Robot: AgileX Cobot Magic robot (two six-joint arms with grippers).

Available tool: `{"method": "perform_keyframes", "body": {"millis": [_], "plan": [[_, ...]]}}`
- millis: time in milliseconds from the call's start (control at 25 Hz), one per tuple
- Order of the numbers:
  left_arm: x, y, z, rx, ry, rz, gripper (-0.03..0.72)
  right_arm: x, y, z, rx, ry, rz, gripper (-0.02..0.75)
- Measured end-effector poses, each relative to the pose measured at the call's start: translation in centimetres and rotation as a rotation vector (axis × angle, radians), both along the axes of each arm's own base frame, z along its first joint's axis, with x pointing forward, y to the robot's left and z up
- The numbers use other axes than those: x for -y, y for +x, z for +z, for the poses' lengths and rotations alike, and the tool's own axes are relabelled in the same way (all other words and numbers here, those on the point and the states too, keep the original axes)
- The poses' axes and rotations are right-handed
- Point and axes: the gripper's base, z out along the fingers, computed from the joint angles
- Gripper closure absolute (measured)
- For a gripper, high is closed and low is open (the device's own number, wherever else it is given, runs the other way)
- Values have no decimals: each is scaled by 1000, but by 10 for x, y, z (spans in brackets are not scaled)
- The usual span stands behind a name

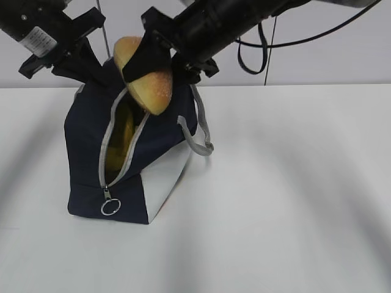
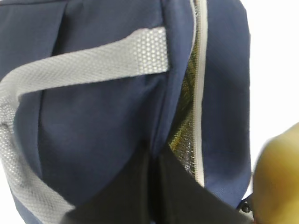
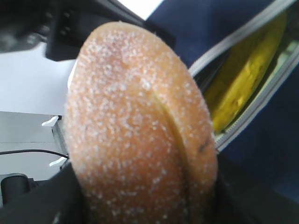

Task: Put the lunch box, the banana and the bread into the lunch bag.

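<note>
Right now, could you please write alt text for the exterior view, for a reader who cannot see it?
The right gripper holds the bread above the unzipped opening of the navy lunch bag on a white table. The yellow banana shows inside, and the left gripper is at the bag's far top edge.

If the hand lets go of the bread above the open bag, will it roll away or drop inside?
The bread is oval and rounded, so it could roll if it lands on the zipper edge. The bag is soft fabric, so its opening may sag or narrow when bumped. The right hand holds the bread tilted just above the slit, so it probably slides in beside the banana.
</note>
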Motion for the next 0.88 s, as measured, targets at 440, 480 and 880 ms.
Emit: {"method": "perform_keyframes", "body": {"millis": [440, 480, 880], "plan": [[1, 0, 0, 0, -9, 2, 691, 11, 20, -61, -102, -339, -204, 344], [1, 0, 0, 0, -9, 2, 691, 9, 20, -61, -103, -338, -213, 344], [0, 0, 0, 0, -5, 1, 691, -36, 13, -57, 19, -291, -238, 319]]}}
